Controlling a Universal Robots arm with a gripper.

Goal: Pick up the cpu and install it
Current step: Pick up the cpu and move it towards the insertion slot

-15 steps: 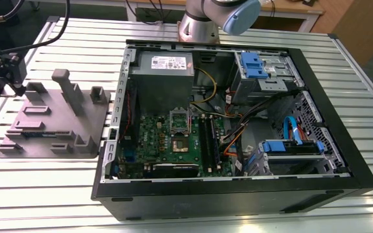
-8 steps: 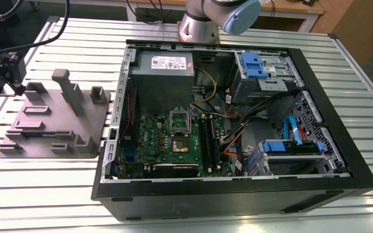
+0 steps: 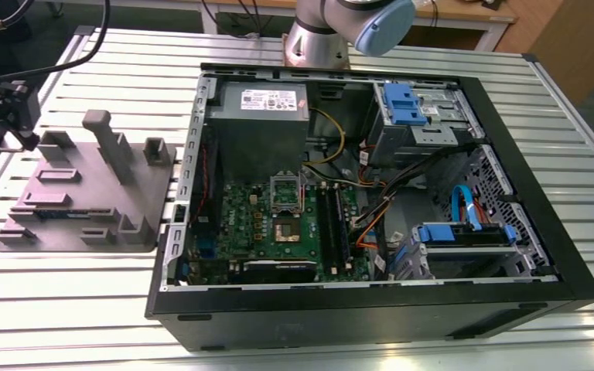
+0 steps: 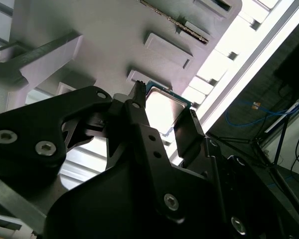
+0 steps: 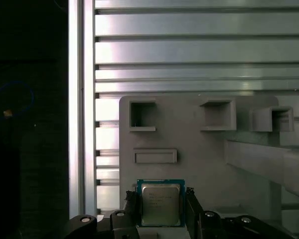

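The cpu (image 5: 160,204) is a small square chip with a shiny metal top and a green rim. It sits between my gripper's (image 5: 161,195) two black fingers, which press on its opposite edges. In the second wrist view the cpu (image 4: 162,107) shows bright between the fingers (image 4: 139,114) of the gripper (image 4: 164,103), just over the grey parts fixture (image 4: 89,30). In the exterior view my gripper (image 3: 8,116) is at the far left, over the fixture's (image 3: 80,193) far left corner. The motherboard's socket (image 3: 287,226) lies inside the open computer case (image 3: 380,193), well to the exterior view's right.
The fixture carries raised blocks and posts (image 3: 106,143) and a long narrow green strip (image 4: 174,20). Inside the case are a grey power supply (image 3: 261,108), blue drive bays (image 3: 411,104) and loose cables (image 3: 380,201). The slatted metal table (image 3: 70,309) ends just beyond the fixture.
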